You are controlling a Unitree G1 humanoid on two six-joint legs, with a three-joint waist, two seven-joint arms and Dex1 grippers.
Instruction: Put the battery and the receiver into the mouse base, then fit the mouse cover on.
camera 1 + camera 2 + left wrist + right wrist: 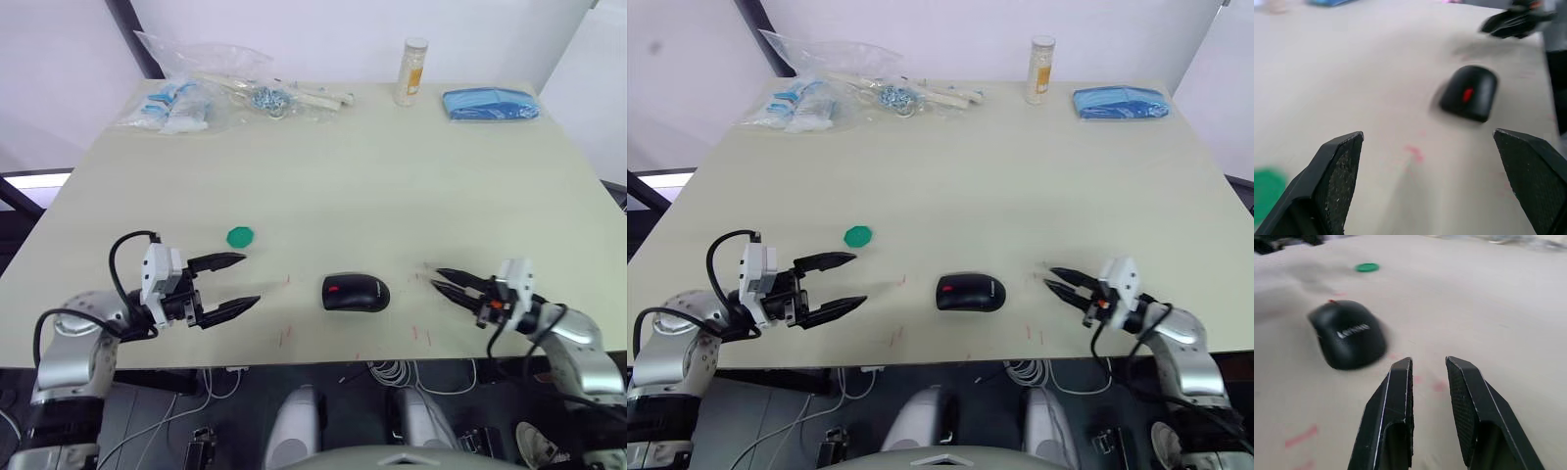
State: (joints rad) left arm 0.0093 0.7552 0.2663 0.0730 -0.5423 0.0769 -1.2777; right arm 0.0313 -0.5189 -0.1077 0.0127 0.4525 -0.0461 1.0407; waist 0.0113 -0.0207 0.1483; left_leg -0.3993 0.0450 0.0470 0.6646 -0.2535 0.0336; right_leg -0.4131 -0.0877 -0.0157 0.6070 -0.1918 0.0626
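- A pale cream bench is seen before a white wall, with plastic bags of small parts, a capped vial and a blue packet set along its far edge.
- The mouse lies near the front edge, between the two tools and apart from both; the mouse cover appears to be seated on the mouse base already, with only the red scroll wheel showing at one end.
- Neither a battery nor a receiver can be made out on the bench; whether they sit inside the mouse cannot be told.
- A green round disc lies just beyond the left tool.
- The left tool is held spread wide, grasping nothing, pointed toward the mouse.
- The right tool is nearly closed, with a narrow gap left between its fingers, and nothing is held in it.
- The task is judged to be at or near its end; if the cover still needs seating, it would best be pressed down evenly while the body is steadied from the other side so that it does not slide.
- Pale lettering is seen on the cover in the right wrist view; it seems to read "Lenovo", though it is blurred.
- Faint red marks are scattered on the bench; no writing can be read on the vial or the bags.
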